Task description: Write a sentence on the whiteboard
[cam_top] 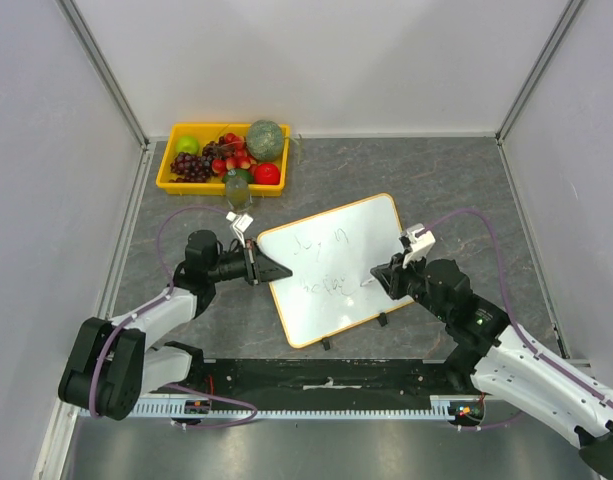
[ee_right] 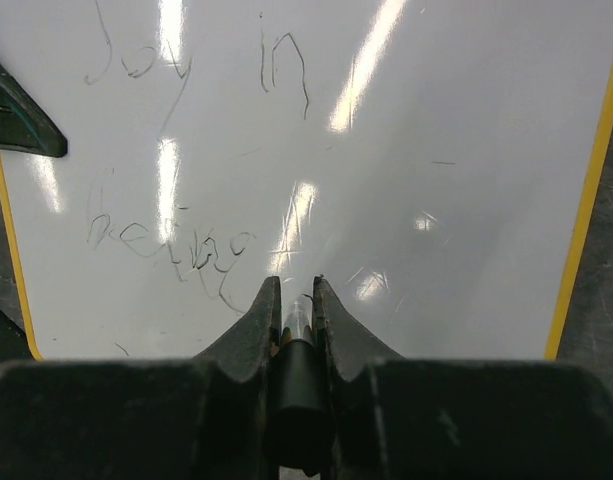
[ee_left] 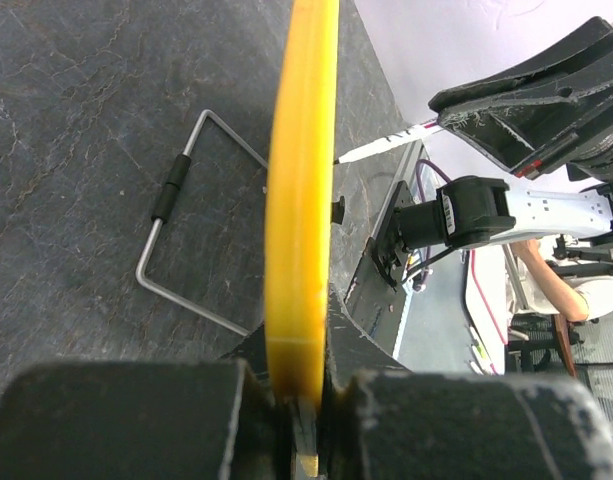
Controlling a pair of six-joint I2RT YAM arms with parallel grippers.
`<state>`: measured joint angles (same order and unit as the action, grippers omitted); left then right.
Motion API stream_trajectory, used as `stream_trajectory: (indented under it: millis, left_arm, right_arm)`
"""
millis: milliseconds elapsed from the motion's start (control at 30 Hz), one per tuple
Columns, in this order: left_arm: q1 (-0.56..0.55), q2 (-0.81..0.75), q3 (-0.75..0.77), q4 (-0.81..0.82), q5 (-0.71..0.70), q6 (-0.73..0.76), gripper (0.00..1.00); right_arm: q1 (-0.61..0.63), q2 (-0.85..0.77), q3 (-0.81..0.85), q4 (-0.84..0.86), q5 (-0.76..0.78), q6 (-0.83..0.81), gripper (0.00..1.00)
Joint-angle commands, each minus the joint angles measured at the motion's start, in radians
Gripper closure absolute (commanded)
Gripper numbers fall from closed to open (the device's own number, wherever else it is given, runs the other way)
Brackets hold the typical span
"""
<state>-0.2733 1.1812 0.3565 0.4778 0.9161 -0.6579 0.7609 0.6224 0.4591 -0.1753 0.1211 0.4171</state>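
Whiteboard (cam_top: 336,268) rests on the table (cam_top: 436,180), its left frame edge pinched tight in the left end effector (cam_top: 274,270). Right end effector (cam_top: 389,280) is clamped on a marker (ee_right: 298,325) over its lower half, just right of the sentence (ee_right: 166,240), which reads "Joy in / being".

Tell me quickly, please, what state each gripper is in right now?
The left gripper is closed on the edge of the whiteboard.
The right gripper is closed on a marker.
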Motion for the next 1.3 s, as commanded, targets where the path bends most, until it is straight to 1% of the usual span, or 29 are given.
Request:
stream_trajectory:
  millis: [0,100,133,233,267,300,400,433,500,667,800,933,1067,1133,1267]
  left_arm:
    - [0.019,-0.014,-0.050,-0.136,-0.215,0.155,0.98]
    - [0.022,-0.022,-0.053,-0.143,-0.220,0.153,0.98]
    - [0.022,-0.023,-0.054,-0.145,-0.223,0.152,0.98]
    - [0.020,-0.031,-0.062,-0.148,-0.227,0.146,0.98]
    - [0.020,-0.034,-0.062,-0.157,-0.232,0.141,0.97]
    - [0.020,-0.038,-0.060,-0.163,-0.238,0.139,0.90]
    - [0.022,-0.057,-0.060,-0.189,-0.250,0.136,0.57]
    - [0.020,-0.069,-0.063,-0.200,-0.256,0.135,0.49]
    - [0.020,-0.101,-0.073,-0.211,-0.266,0.126,0.37]
    - [0.020,-0.196,-0.108,-0.240,-0.278,0.086,0.24]
    - [0.019,-0.250,-0.160,-0.196,-0.238,0.026,0.23]
    - [0.014,-0.265,-0.232,-0.056,-0.186,-0.054,0.23]
    - [-0.004,-0.223,-0.277,0.060,-0.132,-0.085,0.24]
    - [-0.041,-0.186,-0.278,0.110,-0.137,-0.088,0.25]
    - [-0.105,-0.100,-0.269,0.200,-0.174,-0.094,0.32]
  right_arm:
    - [-0.002,-0.010,0.015,0.105,-0.034,-0.070,1.00]
    - [-0.002,-0.007,0.007,0.166,-0.109,-0.086,1.00]
    - [-0.002,-0.007,0.006,0.196,-0.118,-0.089,1.00]
    - [-0.002,0.003,0.013,0.215,-0.118,-0.089,1.00]
    - [-0.002,0.005,0.016,0.220,-0.145,-0.090,1.00]
    - [-0.002,0.008,0.019,0.220,-0.147,-0.089,1.00]
    - [-0.002,0.010,0.023,0.227,-0.158,-0.080,1.00]
    - [-0.002,0.010,0.023,0.229,-0.161,-0.077,1.00]
    - [-0.002,0.008,0.023,0.232,-0.167,-0.066,1.00]
    - [-0.002,-0.007,0.024,0.235,-0.170,-0.051,1.00]
    - [-0.002,-0.018,0.026,0.238,-0.184,-0.043,1.00]
    - [-0.002,-0.020,0.026,0.247,-0.210,-0.035,1.00]
    - [-0.003,-0.018,0.021,0.258,-0.224,-0.020,1.00]
    - [-0.002,-0.016,0.018,0.266,-0.235,-0.011,1.00]
    - [-0.002,-0.012,0.015,0.270,-0.248,0.002,1.00]
